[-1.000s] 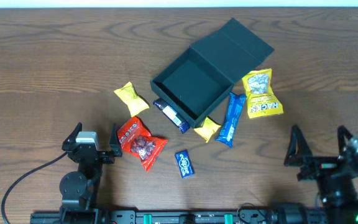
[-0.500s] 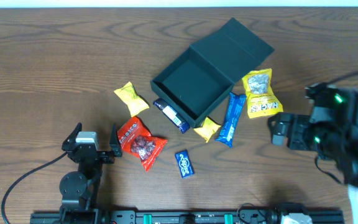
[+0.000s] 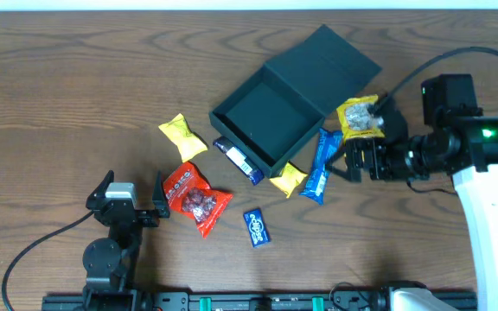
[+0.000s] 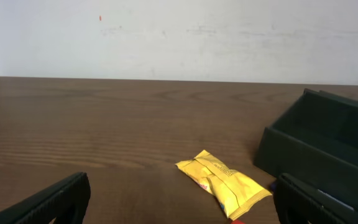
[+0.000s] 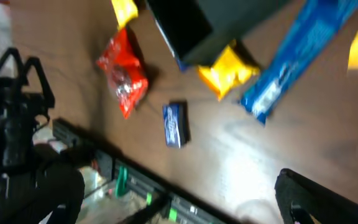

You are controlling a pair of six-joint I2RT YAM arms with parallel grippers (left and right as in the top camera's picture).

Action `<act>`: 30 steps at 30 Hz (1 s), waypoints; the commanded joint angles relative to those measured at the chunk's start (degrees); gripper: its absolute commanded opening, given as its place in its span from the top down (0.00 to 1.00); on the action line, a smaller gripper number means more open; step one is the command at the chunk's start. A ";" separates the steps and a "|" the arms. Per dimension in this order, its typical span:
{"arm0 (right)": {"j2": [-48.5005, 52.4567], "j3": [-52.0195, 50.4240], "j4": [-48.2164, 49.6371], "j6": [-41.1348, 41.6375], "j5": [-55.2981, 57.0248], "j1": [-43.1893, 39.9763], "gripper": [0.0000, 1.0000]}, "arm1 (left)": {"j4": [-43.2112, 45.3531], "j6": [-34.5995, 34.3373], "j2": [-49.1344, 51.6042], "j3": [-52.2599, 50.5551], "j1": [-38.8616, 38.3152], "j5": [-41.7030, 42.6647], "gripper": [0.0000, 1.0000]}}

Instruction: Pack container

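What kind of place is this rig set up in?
Probably a lab or data-collection bench, not a home: a wood-grain table with a plain white wall behind, a mounting rail at its edge, and snack packets staged around an open container.

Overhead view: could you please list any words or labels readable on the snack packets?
None reads clearly.
Small blue packet: white print, too blurred.
Long blue packet: white print, too small.
Large yellow packet: print too blurred.
Red packet: print too small.
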 commanded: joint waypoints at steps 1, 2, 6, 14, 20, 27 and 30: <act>-0.09 0.66 2.51 3.23 -0.87 0.46 0.01 | -2.62 -0.61 -0.35 -0.81 0.31 -1.07 0.05; -0.04 0.66 3.41 5.68 0.48 0.46 0.01 | -2.62 -0.63 -0.35 -0.81 0.31 -1.07 0.05; 1.60 0.66 3.50 9.99 3.19 1.05 0.01 | -2.62 -0.63 -0.37 -0.81 0.31 -1.07 0.05; 7.78 0.66 6.71 9.49 10.36 11.98 0.01 | -2.62 -0.63 -0.37 -0.81 0.31 -1.07 0.05; 12.59 0.66 13.27 6.99 18.97 18.64 0.01 | -2.62 -0.61 -0.37 -0.81 0.31 -1.07 0.05; 16.22 0.70 19.47 11.13 19.08 31.43 0.01 | -2.62 -0.63 -0.37 -0.81 0.31 -1.07 0.05; 16.90 0.90 19.41 12.98 19.41 31.91 0.01 | -2.62 -0.63 -0.37 -0.81 0.31 -1.07 0.05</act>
